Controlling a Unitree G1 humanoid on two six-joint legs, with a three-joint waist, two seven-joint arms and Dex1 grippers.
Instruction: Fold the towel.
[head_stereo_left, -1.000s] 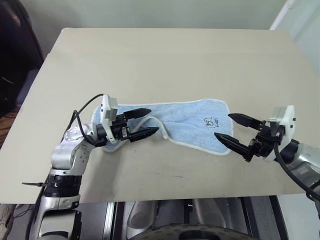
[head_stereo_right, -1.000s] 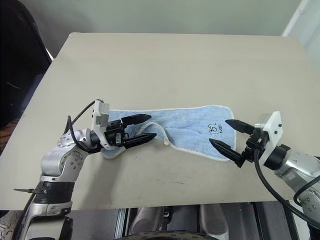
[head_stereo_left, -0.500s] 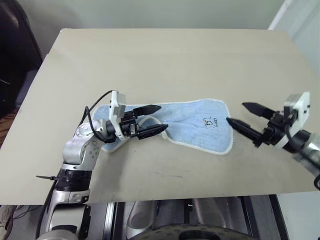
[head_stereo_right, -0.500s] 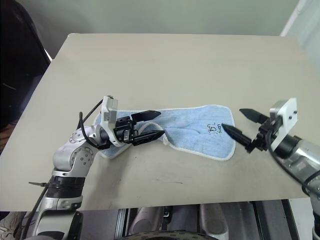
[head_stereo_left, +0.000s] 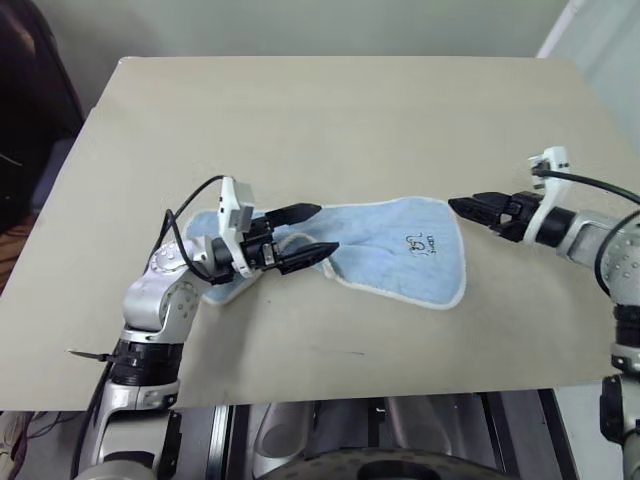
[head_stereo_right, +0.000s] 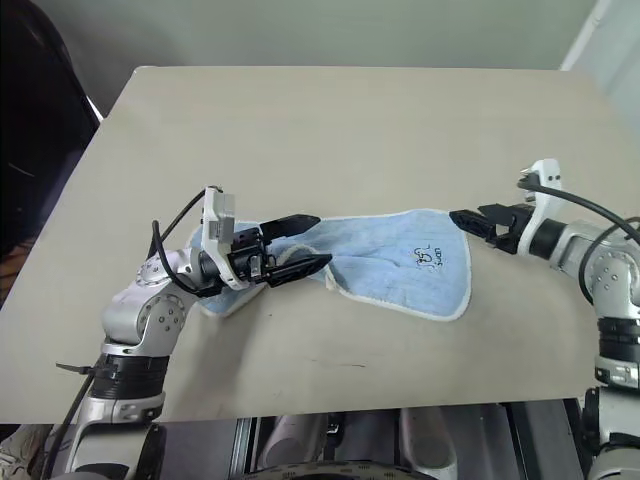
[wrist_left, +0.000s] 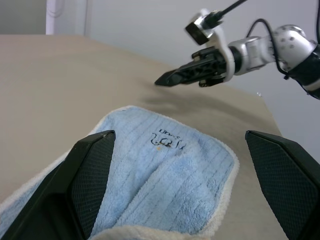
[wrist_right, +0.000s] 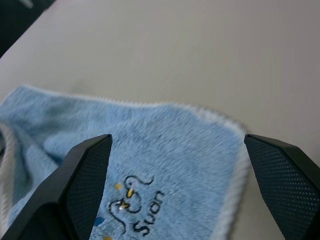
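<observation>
The towel (head_stereo_left: 385, 245), light blue with a white border, lies stretched across the middle of the beige table (head_stereo_left: 300, 120). Its dark embroidered mark (head_stereo_left: 422, 241) is near the right end, and its left end is bunched. My left gripper (head_stereo_left: 325, 230) is open and points right, well above the bunched part, with a loop of white edging showing between its fingers. My right gripper (head_stereo_left: 455, 206) is open and points left at the towel's far right corner, well above it, holding nothing. In the right wrist view, the corner (wrist_right: 220, 120) and the mark (wrist_right: 132, 210) lie between the fingers.
The table's front edge (head_stereo_left: 330, 395) runs close below the towel, and its right edge (head_stereo_left: 615, 150) lies just beyond my right arm. A dark chair (head_stereo_left: 30, 100) stands off the table's left side. Bare tabletop stretches behind the towel.
My right gripper swung forward from the towel's near right edge to its far right corner and rolled, so its fingers now look stacked. My left gripper edged slightly right, then held still.
</observation>
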